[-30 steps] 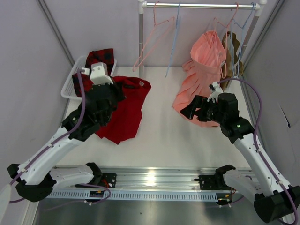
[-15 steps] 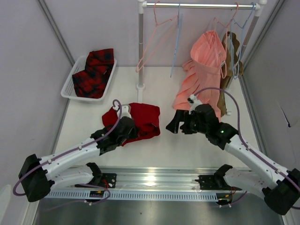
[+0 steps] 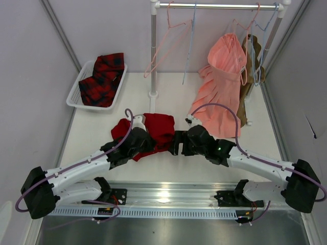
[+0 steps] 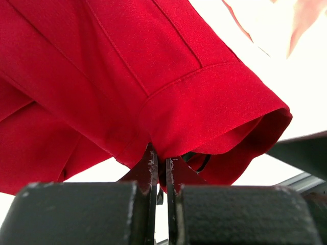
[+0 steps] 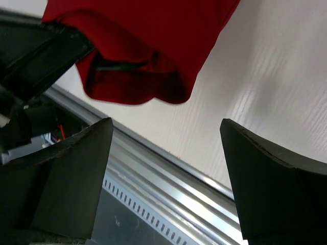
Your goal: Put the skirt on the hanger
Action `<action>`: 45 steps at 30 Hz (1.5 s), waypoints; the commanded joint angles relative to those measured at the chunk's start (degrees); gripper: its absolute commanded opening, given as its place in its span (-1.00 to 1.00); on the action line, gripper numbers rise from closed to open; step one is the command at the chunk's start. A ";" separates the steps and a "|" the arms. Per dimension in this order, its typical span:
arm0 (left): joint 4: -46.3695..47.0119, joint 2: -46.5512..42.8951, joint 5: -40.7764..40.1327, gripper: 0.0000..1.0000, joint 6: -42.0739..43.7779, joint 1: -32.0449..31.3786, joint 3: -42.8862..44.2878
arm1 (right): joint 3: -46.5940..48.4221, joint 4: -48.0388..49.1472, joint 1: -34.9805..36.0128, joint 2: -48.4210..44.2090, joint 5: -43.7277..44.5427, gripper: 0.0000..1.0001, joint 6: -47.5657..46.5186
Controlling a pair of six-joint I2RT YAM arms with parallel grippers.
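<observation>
The deep-red skirt (image 3: 156, 130) lies bunched on the white table, front centre. My left gripper (image 3: 148, 145) is shut on its near edge. In the left wrist view the jaws (image 4: 161, 166) pinch a fold of the skirt (image 4: 127, 76), which hangs open above them. My right gripper (image 3: 176, 143) is open and empty just right of the skirt. In the right wrist view its fingers (image 5: 166, 173) stand wide apart below the skirt's open hem (image 5: 148, 41). The light-blue hanger (image 3: 190, 46) hangs on the rail at the back, far from both grippers.
Pink wire hangers (image 3: 162, 48) hang next to the blue one on the rail (image 3: 214, 6). A salmon-pink pleated skirt (image 3: 219, 97) hangs at the right. A white basket (image 3: 75, 89) with a red-and-black plaid garment (image 3: 102, 79) sits at the back left. The rack's pole (image 3: 153, 51) stands behind the skirt.
My left gripper has dragged the skirt from beside the basket to the front centre. My right arm has swung left and now sits close to the skirt's right edge.
</observation>
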 commanded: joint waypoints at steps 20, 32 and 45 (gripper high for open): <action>-6.89 -9.10 0.08 -0.82 2.06 -0.91 5.56 | 5.87 3.49 -9.51 5.72 6.32 -1.00 -0.54; -14.98 -12.71 -1.68 -0.88 9.27 -0.91 20.33 | 26.25 -14.90 -16.54 -4.32 5.45 -1.00 -19.27; -19.56 -10.60 -1.95 -0.52 9.19 -0.91 24.29 | 44.00 -19.74 -21.03 1.39 -8.00 -1.00 -26.04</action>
